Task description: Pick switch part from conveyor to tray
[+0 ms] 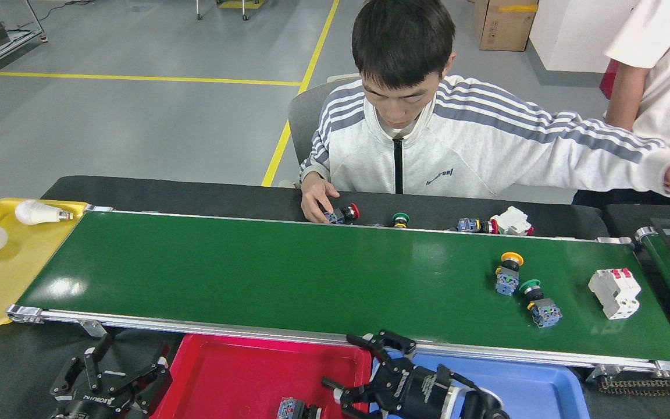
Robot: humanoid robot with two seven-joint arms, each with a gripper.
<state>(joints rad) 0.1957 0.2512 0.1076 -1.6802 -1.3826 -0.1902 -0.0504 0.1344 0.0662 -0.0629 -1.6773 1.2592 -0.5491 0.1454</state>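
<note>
My right gripper (351, 372) hangs over seam between red tray (224, 372) and blue tray (538, 387), fingers spread, empty. Switch part (295, 409) lies in red tray. Left gripper (111, 375) idle, fingers apart. Next: lift clear, approach yellow-capped switch (508, 273) on conveyor (253, 279) from above.

Dark-green conveyor (253, 273), red tray (236, 372), blue tray (533, 387), yellow tray (3, 285), grey-striped white jacket (486, 145).
</note>
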